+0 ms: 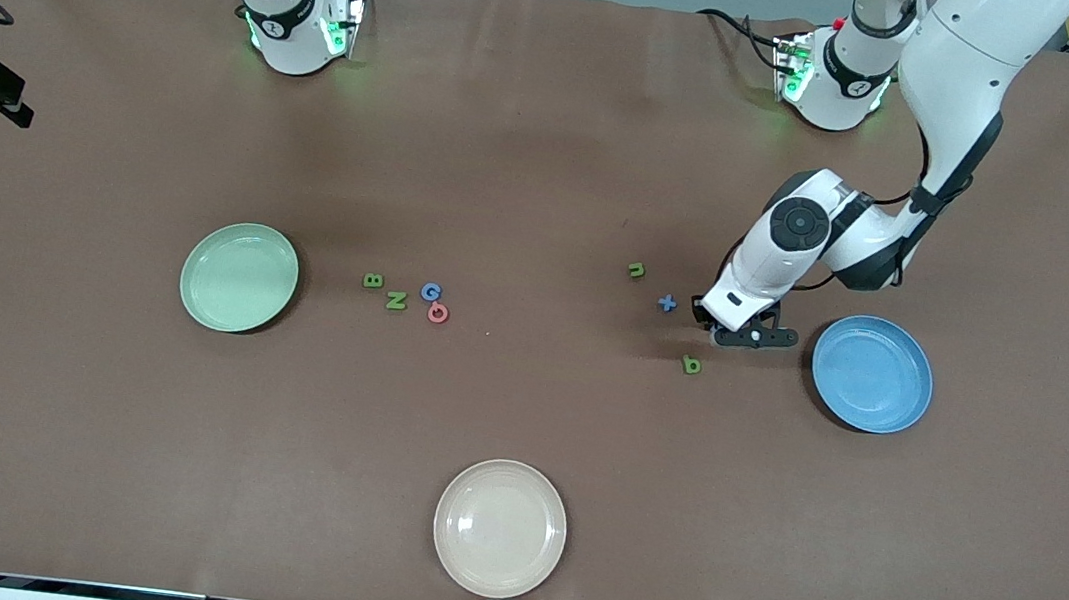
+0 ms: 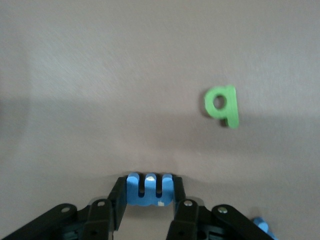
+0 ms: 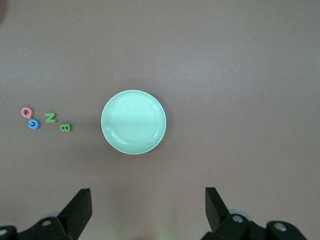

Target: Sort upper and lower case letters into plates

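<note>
The fingers (image 2: 177,197) of the left gripper (image 1: 730,336) pinch a small blue letter low over the table, between the blue plate (image 1: 872,374) and the loose lower-case pieces: a green "u" (image 1: 636,270), a blue cross-shaped piece (image 1: 667,303) and a green "b" or "q" (image 1: 691,364). In the front view the capitals lie together nearer the middle of the table, a green "B" (image 1: 374,281), a green "N" (image 1: 396,300), a blue "G" (image 1: 431,291) and a pink "Q" (image 1: 437,313), with the mint green plate (image 1: 239,277) toward the right arm's end and a cream plate (image 1: 499,528) nearest the camera; the right arm's hand is at the far left edge of that view. The left wrist view shows the held blue letter (image 2: 149,189) clamped across its ribbed body, and the green one lying flat on the table nearby. The right wrist view shows the right gripper (image 3: 148,207) waiting high over the mint plate, fingers spread wide. The letters look light, thick and foam-like, likely slightly soft, so a gentle squeeze across the broad strokes should hold; the plates look stiff and smooth, best left where they lie.
</note>
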You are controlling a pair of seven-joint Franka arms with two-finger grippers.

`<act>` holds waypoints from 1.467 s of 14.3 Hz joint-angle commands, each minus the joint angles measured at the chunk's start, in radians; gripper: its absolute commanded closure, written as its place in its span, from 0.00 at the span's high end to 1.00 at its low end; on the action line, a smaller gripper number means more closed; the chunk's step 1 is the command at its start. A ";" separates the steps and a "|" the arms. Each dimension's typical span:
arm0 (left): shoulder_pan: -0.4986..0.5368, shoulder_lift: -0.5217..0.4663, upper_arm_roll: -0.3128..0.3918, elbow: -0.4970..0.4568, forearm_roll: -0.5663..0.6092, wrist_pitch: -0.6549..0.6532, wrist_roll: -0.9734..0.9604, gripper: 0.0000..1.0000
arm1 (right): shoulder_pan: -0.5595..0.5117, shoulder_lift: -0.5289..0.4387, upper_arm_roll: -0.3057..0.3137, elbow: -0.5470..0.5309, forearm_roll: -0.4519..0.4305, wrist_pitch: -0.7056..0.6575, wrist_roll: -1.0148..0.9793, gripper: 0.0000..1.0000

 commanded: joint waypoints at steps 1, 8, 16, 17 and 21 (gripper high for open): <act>0.036 -0.112 -0.008 -0.015 0.024 -0.093 -0.003 0.20 | 0.004 -0.007 -0.004 0.009 0.000 -0.013 0.005 1.00; 0.256 -0.230 -0.033 -0.098 0.024 -0.150 0.357 0.20 | -0.006 0.117 -0.007 0.011 -0.001 0.048 0.002 1.00; 0.459 -0.197 -0.036 -0.113 0.024 -0.133 0.749 0.20 | 0.013 0.237 -0.002 0.005 0.068 0.058 0.150 1.00; 0.471 -0.186 -0.034 -0.112 0.024 -0.126 0.773 0.20 | 0.036 0.232 -0.002 -0.020 0.072 0.069 0.158 1.00; 0.504 -0.131 -0.033 -0.112 0.024 -0.034 0.846 0.20 | 0.079 0.226 -0.002 -0.127 0.109 0.171 0.212 1.00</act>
